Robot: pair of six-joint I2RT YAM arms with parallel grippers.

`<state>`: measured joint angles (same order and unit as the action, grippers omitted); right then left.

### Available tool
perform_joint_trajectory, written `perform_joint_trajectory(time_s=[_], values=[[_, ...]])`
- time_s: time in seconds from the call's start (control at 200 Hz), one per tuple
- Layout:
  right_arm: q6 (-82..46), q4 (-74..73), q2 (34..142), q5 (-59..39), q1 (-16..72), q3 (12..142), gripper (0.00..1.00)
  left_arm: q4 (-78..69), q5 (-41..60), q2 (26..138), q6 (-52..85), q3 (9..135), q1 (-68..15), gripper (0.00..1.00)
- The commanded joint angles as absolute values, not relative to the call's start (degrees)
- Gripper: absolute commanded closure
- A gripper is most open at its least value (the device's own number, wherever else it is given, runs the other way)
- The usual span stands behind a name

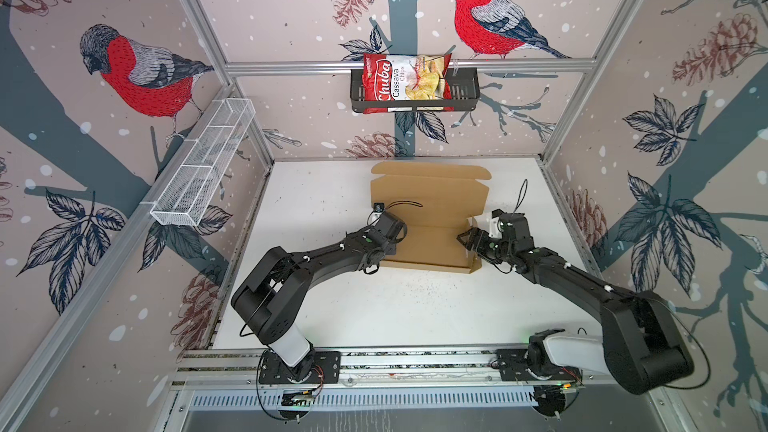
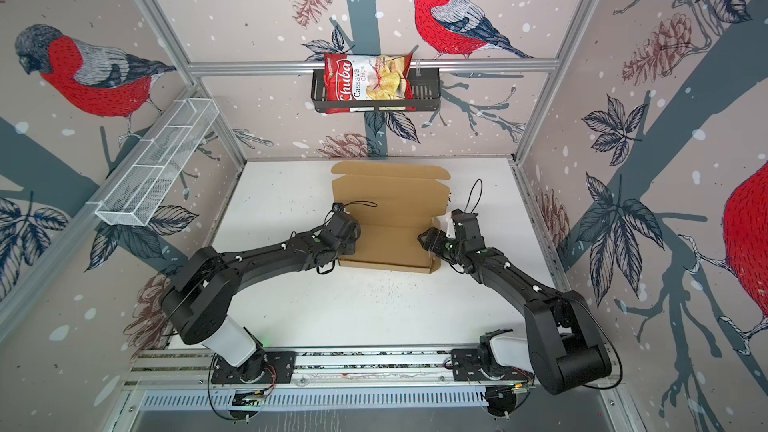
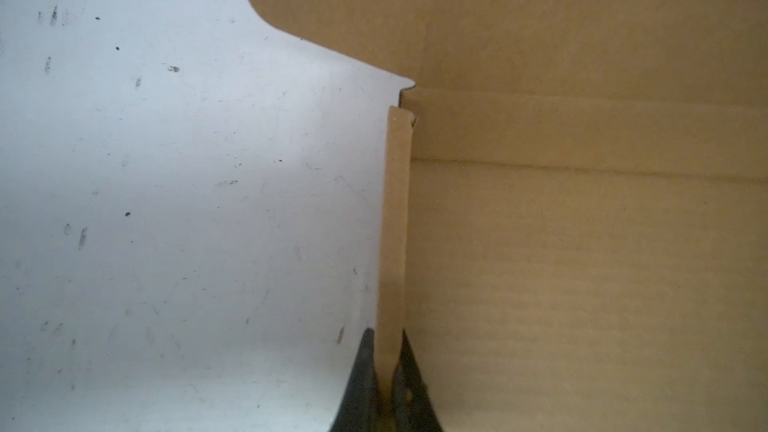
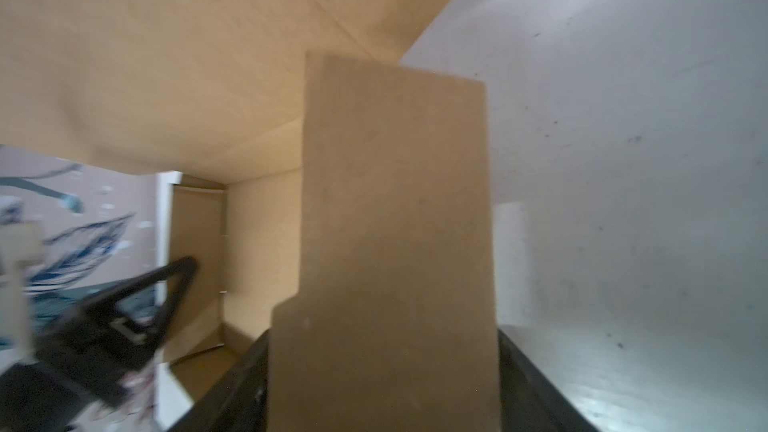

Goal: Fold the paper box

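Note:
The paper box [image 1: 432, 218] [image 2: 390, 209] is plain brown cardboard, part folded, lying on the white table with its lid panel flat toward the back wall. My left gripper [image 3: 385, 336] is shut on the box's upright left side wall [image 3: 395, 222]. In both top views its fingers are hidden under the left wrist [image 1: 386, 230]. My right gripper [image 1: 466, 241] [image 2: 426, 238] stands open at the box's right end. A brown flap [image 4: 395, 222] rises between its wide jaws and hides the fingertips.
A red chips bag [image 1: 405, 83] sits in a black basket [image 1: 465, 89] on the back wall. A white wire basket [image 1: 203, 164] hangs on the left wall. Bare white table [image 1: 374, 309] lies in front of the box, and the arm bases stand on the front rail [image 1: 415, 361].

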<state>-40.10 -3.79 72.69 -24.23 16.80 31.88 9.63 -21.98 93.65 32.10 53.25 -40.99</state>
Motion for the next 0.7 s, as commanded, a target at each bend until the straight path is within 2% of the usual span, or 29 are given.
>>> perform_joint_trajectory(time_s=[0.0, 0.19, 0.29, 0.45, 0.695], values=[[-43.8, -10.1, 72.1, -35.0, 14.0, 30.2, 0.19, 10.1, -25.0, 94.1, 32.9, 53.1, -41.0, 1.0], [-47.8, -15.4, 68.0, -42.1, 7.1, 25.7, 0.19, 9.6, -25.0, 94.6, 32.8, 52.5, -41.0, 1.0], [-49.2, -17.7, 68.3, -44.5, 5.6, 24.4, 0.23, 9.5, -24.8, 94.9, 32.7, 52.6, -41.0, 1.0], [-45.4, -11.6, 69.0, -40.0, 3.6, 25.0, 0.34, 9.7, -25.1, 94.7, 32.8, 52.6, -41.0, 1.0], [-40.0, -4.6, 69.6, -39.9, -8.1, 25.8, 0.42, 9.1, -25.5, 95.1, 32.2, 52.0, -41.0, 1.0]])
